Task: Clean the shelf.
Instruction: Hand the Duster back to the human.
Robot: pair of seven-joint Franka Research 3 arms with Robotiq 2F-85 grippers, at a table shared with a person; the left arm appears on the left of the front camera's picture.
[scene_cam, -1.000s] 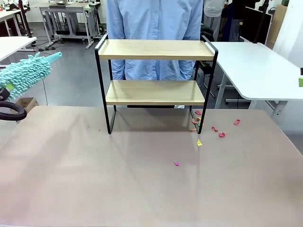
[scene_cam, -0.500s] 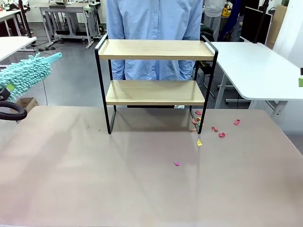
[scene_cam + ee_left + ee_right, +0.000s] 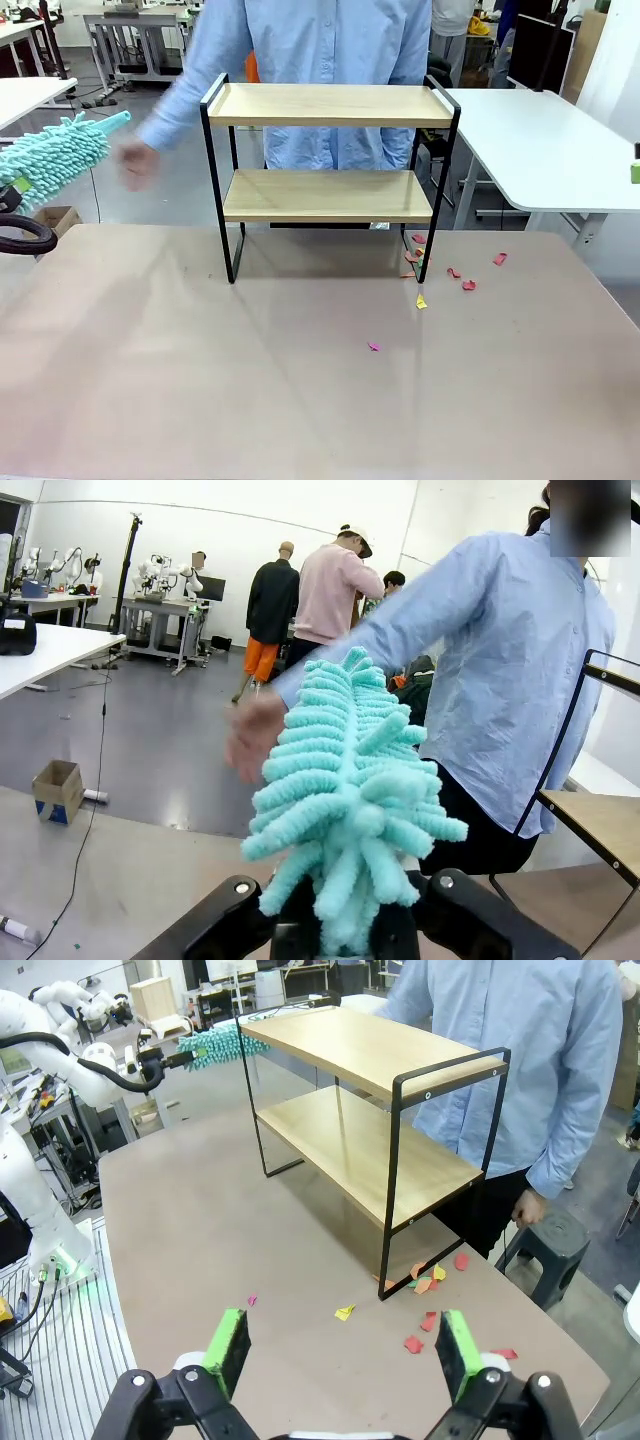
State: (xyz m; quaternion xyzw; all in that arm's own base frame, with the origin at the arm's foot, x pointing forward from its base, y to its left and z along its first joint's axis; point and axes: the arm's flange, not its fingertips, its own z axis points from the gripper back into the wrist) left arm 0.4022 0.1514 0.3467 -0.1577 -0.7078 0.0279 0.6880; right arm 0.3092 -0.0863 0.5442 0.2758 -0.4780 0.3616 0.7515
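The shelf (image 3: 330, 104) stands at the table's far middle, both light wood boards bare; the right wrist view has the shelf (image 3: 370, 1050) ahead. A fluffy teal duster (image 3: 55, 155) sticks up at the far left, off the shelf. My left gripper (image 3: 345, 935) is shut on the duster (image 3: 345, 780). A person in a blue shirt stands behind the shelf, one blurred hand (image 3: 135, 165) reaching toward the duster. My right gripper (image 3: 343, 1352) hangs open over the table, holding nothing.
Red, yellow and pink paper scraps (image 3: 460, 278) lie on the table by the shelf's right foot, plus one pink scrap (image 3: 374, 346) nearer me. A white table (image 3: 540, 140) stands at the right. A stool (image 3: 550, 1250) stands beside the person.
The person's arm has swung out to the picture's left, its hand now near the duster. Duster, shelf and scraps have not moved.
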